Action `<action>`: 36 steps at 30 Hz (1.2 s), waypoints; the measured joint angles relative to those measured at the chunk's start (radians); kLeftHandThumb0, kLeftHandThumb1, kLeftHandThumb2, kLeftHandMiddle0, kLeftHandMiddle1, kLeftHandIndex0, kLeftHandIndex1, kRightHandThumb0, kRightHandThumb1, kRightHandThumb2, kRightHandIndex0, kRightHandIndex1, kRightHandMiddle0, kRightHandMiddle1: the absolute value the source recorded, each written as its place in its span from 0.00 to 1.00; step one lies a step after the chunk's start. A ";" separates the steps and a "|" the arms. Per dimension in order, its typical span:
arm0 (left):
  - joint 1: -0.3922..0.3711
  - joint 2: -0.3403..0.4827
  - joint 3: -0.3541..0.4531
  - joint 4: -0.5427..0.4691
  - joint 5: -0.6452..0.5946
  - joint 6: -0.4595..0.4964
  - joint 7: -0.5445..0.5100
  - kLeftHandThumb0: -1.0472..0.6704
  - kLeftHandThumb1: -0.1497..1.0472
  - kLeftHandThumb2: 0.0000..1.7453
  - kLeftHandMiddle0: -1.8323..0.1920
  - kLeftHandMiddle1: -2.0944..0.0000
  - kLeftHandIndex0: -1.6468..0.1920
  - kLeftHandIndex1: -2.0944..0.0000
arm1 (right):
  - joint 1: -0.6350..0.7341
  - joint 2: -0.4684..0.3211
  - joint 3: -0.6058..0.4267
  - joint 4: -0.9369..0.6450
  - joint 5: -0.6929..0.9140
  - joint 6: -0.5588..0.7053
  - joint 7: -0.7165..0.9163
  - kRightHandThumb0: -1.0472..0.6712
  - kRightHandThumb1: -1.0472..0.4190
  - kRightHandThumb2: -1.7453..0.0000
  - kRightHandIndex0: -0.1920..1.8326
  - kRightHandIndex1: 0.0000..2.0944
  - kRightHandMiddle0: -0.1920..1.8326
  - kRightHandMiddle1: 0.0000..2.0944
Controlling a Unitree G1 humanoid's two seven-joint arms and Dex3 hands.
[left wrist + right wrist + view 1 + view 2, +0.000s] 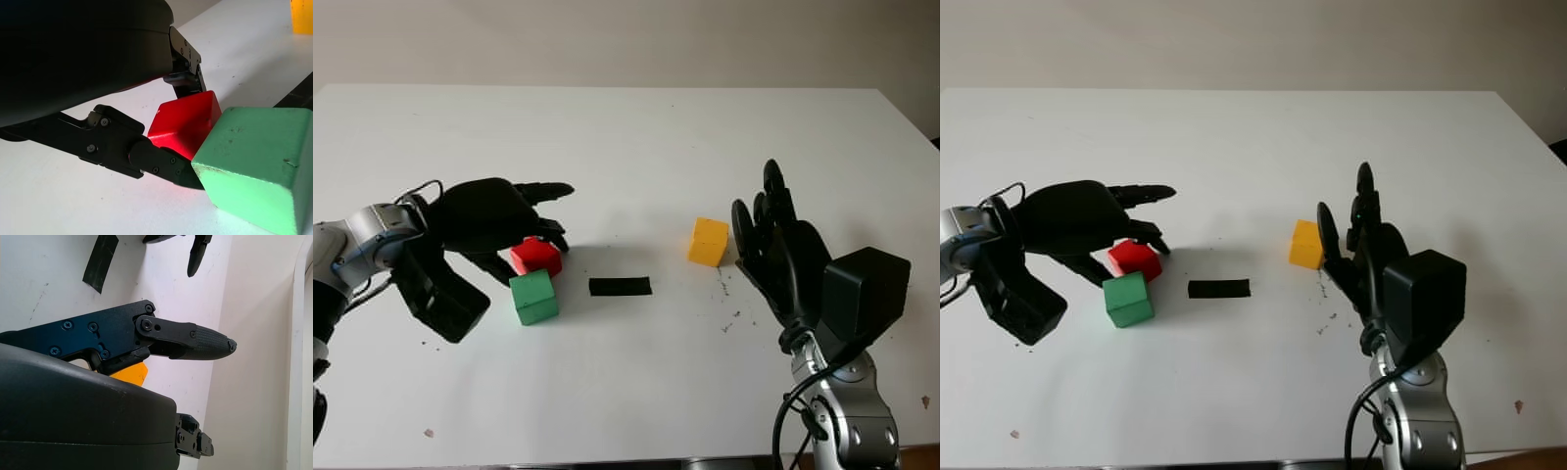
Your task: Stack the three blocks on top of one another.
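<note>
- The small red cube-shaped block [536, 256] sits on the white table [626, 137] at my left, tilted on an edge rather than flat, pressed against the upper corner of the green cube-shaped block [533, 297], which lies just in front of it toward me.
- My left hand [499, 220] is right over the red block. In the left wrist view one black finger [161, 164] lies against the block's lower face and another [188, 73] stands at its far side, so I read the hand as closed on the red block, though I judge the grip loose.
- The relation that matters: the green block is touching the red one on the side nearer me, so the red block needs only to lift and come a little toward me to land on top.
- The yellow cube-shaped block [709, 241] stands well apart to the right, just beside my right hand [778, 245], which is open and upright with nothing in it; that hand is clearly the nearer one for yellow.
- A strip of black tape [620, 286] lies on the table between the green and yellow blocks.
- No block is stacked yet, as I judge it.
</note>
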 measured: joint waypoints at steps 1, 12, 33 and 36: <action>0.000 0.001 -0.005 -0.007 0.022 0.003 0.021 0.37 0.96 0.03 0.85 0.97 0.75 0.34 | 0.000 0.000 0.000 0.000 0.000 0.000 0.000 0.20 0.00 0.69 0.00 0.00 0.01 0.03; -0.004 0.019 -0.019 -0.029 0.108 0.019 0.152 0.39 0.95 0.03 0.83 0.97 0.76 0.36 | 0.000 0.001 -0.005 0.001 0.001 -0.024 -0.001 0.21 0.00 0.70 0.00 0.00 0.01 0.02; -0.337 -0.067 -0.018 0.092 -0.034 -0.036 0.033 0.36 0.93 0.03 0.78 0.97 0.68 0.39 | -0.009 0.001 0.008 0.009 -0.010 -0.019 -0.009 0.19 0.00 0.70 0.00 0.00 0.01 0.02; -0.362 -0.106 -0.019 0.124 -0.094 -0.049 -0.041 0.34 0.93 0.03 0.78 0.97 0.66 0.42 | -0.009 0.001 0.010 0.009 -0.013 -0.021 -0.012 0.19 0.00 0.70 0.00 0.00 0.00 0.02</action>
